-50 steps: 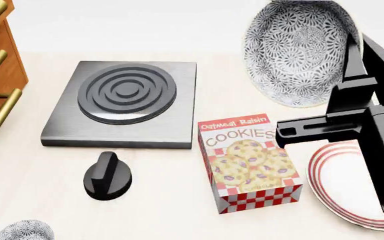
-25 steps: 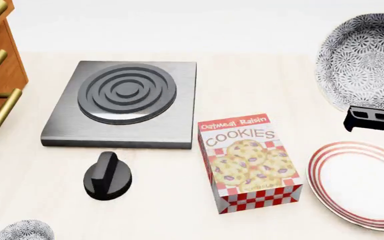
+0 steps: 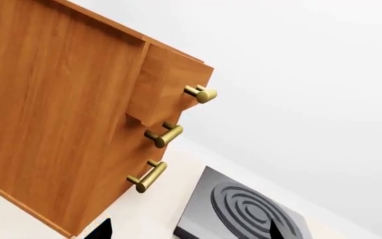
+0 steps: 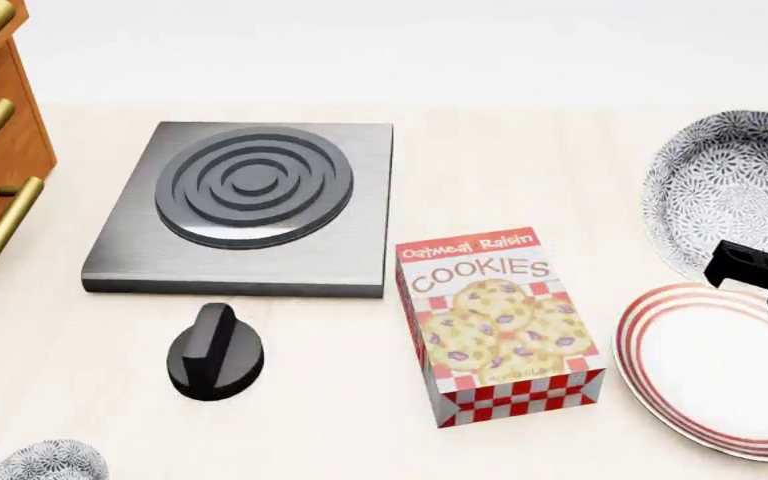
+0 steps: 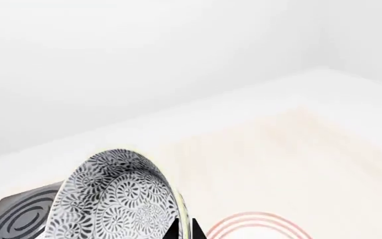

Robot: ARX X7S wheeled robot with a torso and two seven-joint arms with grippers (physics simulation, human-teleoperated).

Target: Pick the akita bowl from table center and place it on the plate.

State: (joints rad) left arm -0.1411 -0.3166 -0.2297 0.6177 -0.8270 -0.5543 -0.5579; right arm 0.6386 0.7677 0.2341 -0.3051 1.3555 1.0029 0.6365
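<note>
Right gripper (image 4: 762,272) clamped on the rim of the akita bowl (image 4: 731,195), bowl tilted on edge in the air – just behind the plate (image 4: 704,370), beside the cookie box (image 4: 498,325), left gripper's state cannot be told.

Bright, even sim light w/ soft faint shadows, no glare, all views sharp.

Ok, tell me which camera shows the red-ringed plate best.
Head view: the plate lies flat, most of its rings and white centre visible, cut by the frame edge. Right wrist view catches only a sliver of its rings beside the akita bowl. Left wrist view shows none.
</note>
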